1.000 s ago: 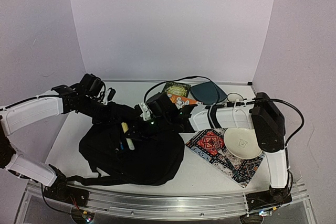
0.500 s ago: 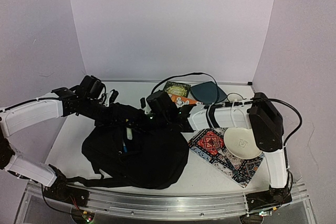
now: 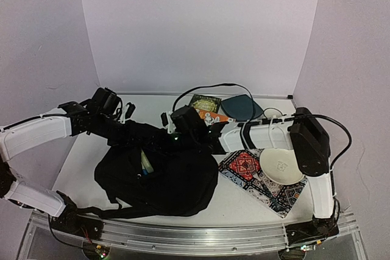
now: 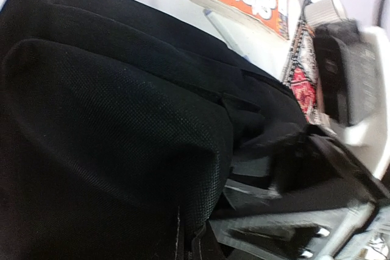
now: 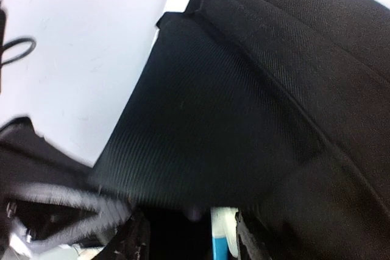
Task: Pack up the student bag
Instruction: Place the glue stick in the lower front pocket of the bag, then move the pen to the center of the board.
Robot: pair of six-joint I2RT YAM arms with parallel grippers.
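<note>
The student bag (image 3: 170, 181), a large black backpack, lies left of the table's middle and fills the left wrist view (image 4: 109, 120) and the right wrist view (image 5: 244, 120). My left gripper (image 3: 126, 131) is shut on the fabric at the bag's upper left edge. My right gripper (image 3: 172, 138) hovers over the bag's top opening, its jaws apart (image 5: 189, 242). A cream pen and a blue and white one lie inside the opening and show close to my right finger (image 5: 220, 235); nothing is pinched.
A patterned cloth (image 3: 262, 184) with a white dish (image 3: 281, 165) on it lies to the right. Behind the bag are an orange book (image 3: 213, 115), a dark green book (image 3: 205, 102), a teal pouch (image 3: 242, 108) and a black cable (image 3: 201, 91).
My right gripper's jaws have parted and the cream pen has dropped from on top of the bag down into its opening. The left gripper keeps its hold on the bag's edge.
</note>
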